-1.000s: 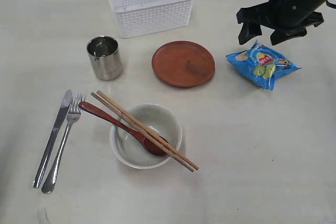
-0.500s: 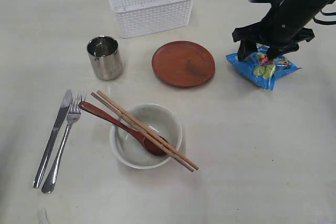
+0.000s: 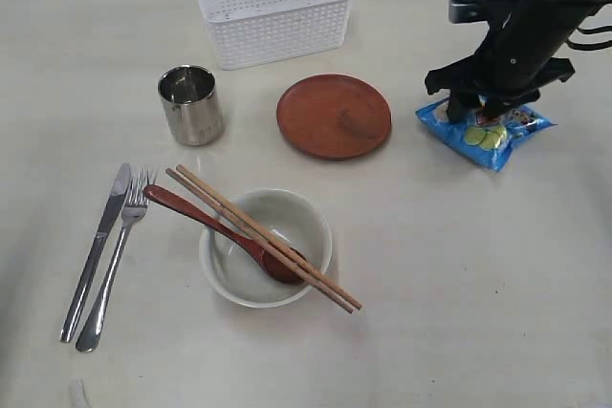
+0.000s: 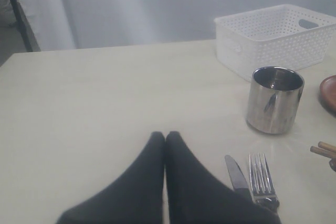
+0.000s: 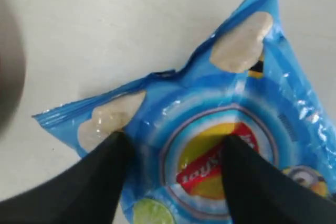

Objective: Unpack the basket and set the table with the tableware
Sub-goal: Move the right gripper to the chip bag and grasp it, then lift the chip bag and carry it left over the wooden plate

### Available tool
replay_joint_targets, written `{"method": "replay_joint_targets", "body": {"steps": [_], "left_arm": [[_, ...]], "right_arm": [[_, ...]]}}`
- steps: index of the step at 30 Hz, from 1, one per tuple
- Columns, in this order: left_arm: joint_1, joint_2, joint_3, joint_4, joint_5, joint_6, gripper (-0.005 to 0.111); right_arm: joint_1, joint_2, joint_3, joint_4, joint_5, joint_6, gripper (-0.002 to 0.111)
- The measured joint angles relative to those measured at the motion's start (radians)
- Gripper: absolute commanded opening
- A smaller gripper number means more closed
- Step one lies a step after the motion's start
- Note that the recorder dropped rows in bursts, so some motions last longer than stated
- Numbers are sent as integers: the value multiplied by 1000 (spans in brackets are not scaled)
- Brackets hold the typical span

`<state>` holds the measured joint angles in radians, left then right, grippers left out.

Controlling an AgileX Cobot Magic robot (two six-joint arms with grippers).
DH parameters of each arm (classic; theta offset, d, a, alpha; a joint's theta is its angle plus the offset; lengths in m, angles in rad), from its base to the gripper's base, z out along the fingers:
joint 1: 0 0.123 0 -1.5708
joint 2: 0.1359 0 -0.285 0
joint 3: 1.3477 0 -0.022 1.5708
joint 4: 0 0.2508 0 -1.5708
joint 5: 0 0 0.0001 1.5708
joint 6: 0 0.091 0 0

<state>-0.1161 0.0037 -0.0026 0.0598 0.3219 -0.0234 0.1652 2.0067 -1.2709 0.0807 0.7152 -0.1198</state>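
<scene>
We see a pale beige table (image 3: 459,284) from above, with a white lattice basket (image 3: 282,35) standing at its far edge. Nearer to us, a steel cup (image 3: 191,107), a reddish-brown plate (image 3: 334,116) and a blue chip bag (image 3: 488,136) sit in a loose row from left to right. Closest to us, a knife (image 3: 93,255) and fork (image 3: 115,260) lie side by side to the left of an off-white bowl (image 3: 287,215).
</scene>
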Motion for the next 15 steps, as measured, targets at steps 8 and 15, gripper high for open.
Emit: {"method": "replay_joint_targets", "body": {"steps": [8,15], "left_arm": [[0,0,0,0,0,0,0],[0,0,0,0,0,0,0]], "right_arm": [[34,5,0,0,12,-66,-1],[37,-17,0,-2,23,-70,-1]]}}
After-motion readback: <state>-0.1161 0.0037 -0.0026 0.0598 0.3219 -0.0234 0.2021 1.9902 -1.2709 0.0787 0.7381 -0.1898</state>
